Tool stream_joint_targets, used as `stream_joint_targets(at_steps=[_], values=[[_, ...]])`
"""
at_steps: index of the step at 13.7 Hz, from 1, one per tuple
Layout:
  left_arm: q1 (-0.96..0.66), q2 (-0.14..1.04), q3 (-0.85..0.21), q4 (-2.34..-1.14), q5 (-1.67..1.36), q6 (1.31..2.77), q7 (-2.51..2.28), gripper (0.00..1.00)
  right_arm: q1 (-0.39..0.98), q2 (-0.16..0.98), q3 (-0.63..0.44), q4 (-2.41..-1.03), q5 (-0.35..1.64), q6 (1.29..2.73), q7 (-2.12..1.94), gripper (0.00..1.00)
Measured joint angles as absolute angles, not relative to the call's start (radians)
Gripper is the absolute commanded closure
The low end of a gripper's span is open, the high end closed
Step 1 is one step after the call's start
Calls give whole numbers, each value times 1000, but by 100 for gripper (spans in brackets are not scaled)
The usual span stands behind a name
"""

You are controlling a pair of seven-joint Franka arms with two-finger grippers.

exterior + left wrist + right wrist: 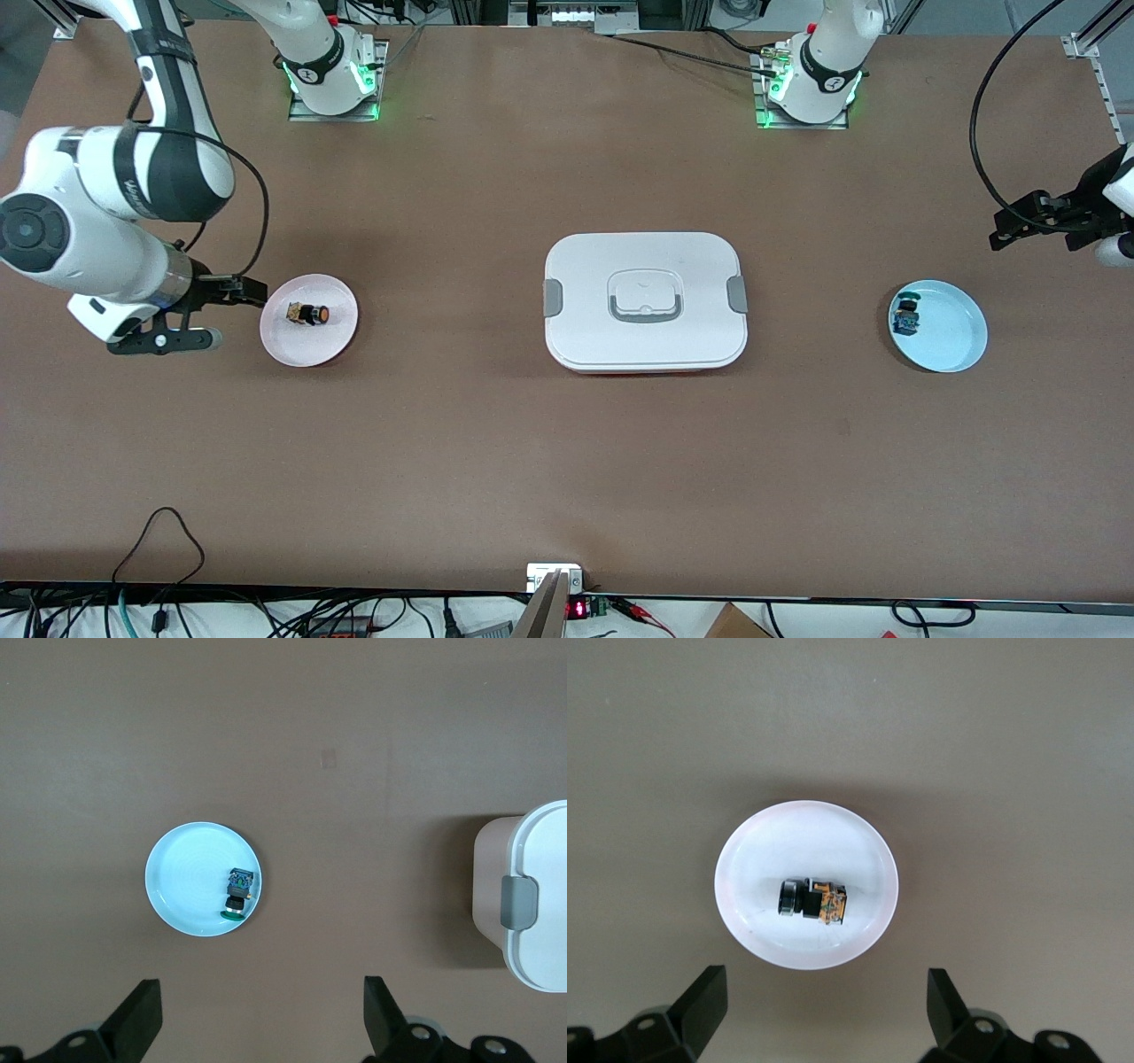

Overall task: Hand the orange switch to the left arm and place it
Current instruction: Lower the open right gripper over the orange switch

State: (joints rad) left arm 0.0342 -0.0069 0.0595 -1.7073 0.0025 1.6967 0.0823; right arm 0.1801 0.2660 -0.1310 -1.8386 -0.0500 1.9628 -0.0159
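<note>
The orange switch lies on its side in the pink plate at the right arm's end of the desk, its long axis along the desk's length, orange cap toward the box. The right gripper hangs beside that plate, fingers apart and empty. The left gripper hangs near the blue plate, fingers likewise apart.

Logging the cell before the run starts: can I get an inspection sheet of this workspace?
Surface: brown table, flat, no spills seen.
Job's things: orange switch lies on a pink plate; closed white box mid-table between the plates.
Clutter: blue-green switch on a blue plate, toward the left arm's end.
Grippers: right gripper open, beside the pink plate; left gripper open, near the blue plate; both hold nothing.
Cables: black cable loops onto the table's near edge.
Surroundings: white robot arm bases at the table's far edge; cables and electronics beyond the near edge.
</note>
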Motion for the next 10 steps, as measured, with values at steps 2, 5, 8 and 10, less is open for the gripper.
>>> stream_joint_targets(at_steps=[2, 5, 8, 10], values=[[34, -7, 59, -1707, 2, 1697, 82, 0, 180, 267, -131, -1905, -50, 2036, -15, 0], [34, -7, 59, -1707, 2, 1697, 82, 0, 180, 267, -131, -1972, -49, 2105, -12, 0], [34, -7, 59, -1707, 2, 1697, 82, 0, 181, 267, -131, -2027, -40, 2162, 14, 0], [34, -7, 59, -1707, 2, 1697, 82, 0, 181, 271, -130, -2053, -35, 2182, 39, 0]])
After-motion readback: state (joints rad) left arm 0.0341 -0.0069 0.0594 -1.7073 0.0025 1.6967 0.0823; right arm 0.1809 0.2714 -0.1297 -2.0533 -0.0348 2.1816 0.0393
